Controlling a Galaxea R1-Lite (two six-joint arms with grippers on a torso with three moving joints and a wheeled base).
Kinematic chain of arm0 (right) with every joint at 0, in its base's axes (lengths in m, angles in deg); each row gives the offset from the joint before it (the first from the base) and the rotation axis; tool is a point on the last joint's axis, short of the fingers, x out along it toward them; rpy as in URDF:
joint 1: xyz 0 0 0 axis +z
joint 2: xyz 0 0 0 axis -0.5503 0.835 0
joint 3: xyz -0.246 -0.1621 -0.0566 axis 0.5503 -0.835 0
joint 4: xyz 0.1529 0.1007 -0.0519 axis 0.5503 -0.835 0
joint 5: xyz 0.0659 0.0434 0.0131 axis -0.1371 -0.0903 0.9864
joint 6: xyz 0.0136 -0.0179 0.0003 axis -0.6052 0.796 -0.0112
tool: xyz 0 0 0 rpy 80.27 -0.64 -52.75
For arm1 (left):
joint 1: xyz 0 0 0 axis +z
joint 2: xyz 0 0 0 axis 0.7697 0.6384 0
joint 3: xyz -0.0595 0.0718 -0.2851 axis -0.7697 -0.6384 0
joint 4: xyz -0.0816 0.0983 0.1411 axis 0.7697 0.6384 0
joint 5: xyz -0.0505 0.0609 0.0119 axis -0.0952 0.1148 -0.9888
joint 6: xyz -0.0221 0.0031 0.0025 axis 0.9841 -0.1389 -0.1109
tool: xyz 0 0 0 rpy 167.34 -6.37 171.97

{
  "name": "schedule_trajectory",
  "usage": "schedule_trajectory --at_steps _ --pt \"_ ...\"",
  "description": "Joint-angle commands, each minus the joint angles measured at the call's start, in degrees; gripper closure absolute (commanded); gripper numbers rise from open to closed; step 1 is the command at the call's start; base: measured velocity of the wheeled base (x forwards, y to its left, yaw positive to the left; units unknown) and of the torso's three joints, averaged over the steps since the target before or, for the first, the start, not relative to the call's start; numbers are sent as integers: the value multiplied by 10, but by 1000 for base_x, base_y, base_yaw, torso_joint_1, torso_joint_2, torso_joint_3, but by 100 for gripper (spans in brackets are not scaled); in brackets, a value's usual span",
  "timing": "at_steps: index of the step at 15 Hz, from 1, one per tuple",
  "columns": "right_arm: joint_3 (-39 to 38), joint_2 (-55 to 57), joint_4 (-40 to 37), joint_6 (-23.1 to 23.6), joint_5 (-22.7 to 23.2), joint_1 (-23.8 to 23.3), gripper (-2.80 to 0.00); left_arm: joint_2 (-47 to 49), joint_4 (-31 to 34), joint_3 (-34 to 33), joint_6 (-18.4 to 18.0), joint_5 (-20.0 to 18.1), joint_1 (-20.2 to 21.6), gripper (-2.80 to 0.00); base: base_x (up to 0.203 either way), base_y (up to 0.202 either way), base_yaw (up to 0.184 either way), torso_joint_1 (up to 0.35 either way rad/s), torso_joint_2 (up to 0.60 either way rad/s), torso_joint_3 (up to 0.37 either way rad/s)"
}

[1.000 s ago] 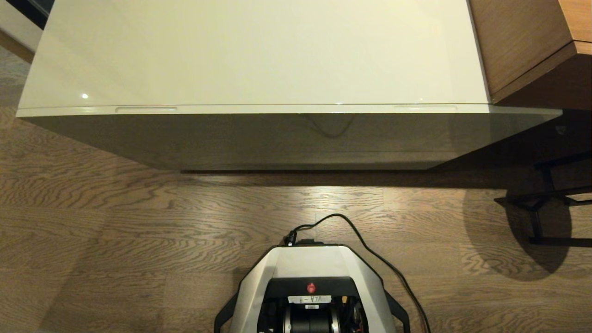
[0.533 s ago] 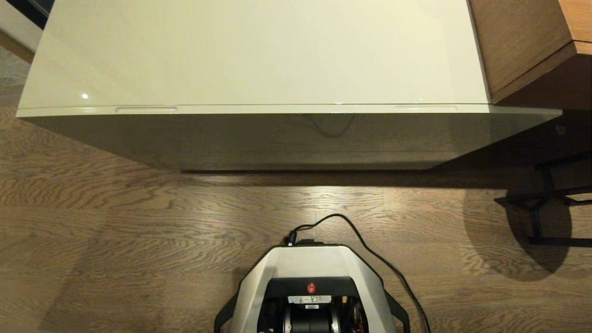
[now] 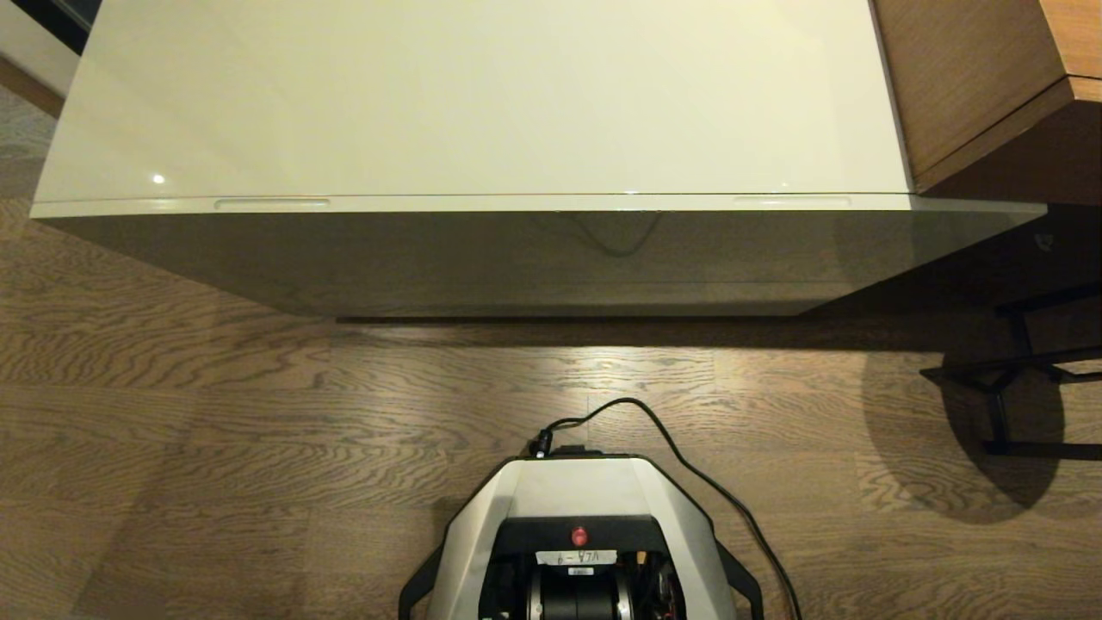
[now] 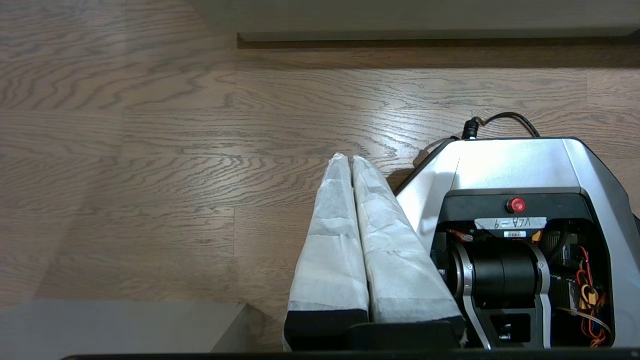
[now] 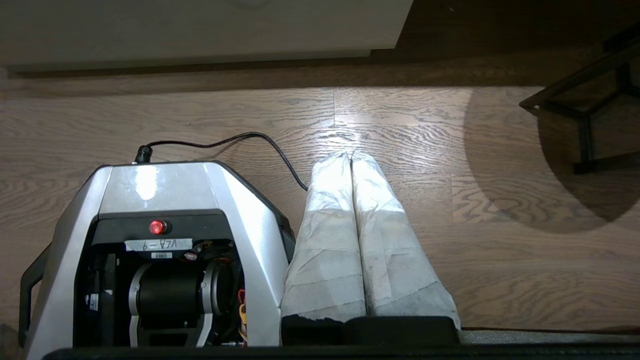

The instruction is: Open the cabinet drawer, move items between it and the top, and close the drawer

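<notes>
The left gripper [image 4: 352, 160] hangs low beside the robot's base [image 4: 515, 165], its two white-wrapped fingers [image 4: 332, 240] pressed flat together with nothing between them, tips pointing toward the cabinet and poised over bare floor. On the other side of the base, the right gripper [image 5: 350, 157] sits the same way: fingers [image 5: 390, 240] closed against each other, holding nothing, touching nothing. Neither arm shows in the head view.

Ahead of the robot stands the low cabinet. Its top [image 3: 482, 95] is a wide, glossy cream surface. Along the front edge runs the cabinet drawer [image 3: 534, 204], pushed in flush, with one slim slot [image 3: 271, 204] near the left corner and another [image 3: 792, 201] near the right corner. The drawer front below falls into shade and mirrors the floor.

The wooden floor [image 3: 258, 413] lies between cabinet and robot. A black cable [image 3: 689, 469] loops from the front of the base off to the right. At the cabinet's right end sits a brown wooden furniture piece [image 3: 973, 77], and nearer the robot a black metal frame [image 3: 1007, 379] stands on the floor.
</notes>
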Motion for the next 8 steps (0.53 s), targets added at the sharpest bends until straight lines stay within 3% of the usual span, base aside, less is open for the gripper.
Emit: schedule_trajectory --at_steps 1,8 --pt "-1 0 0 0 0 0 0 1 0 0 0 0 0 0 0 0 0 0 0 0" --pt "-1 0 0 0 0 0 0 1 0 0 0 0 1 0 0 0 0 0 0 0"
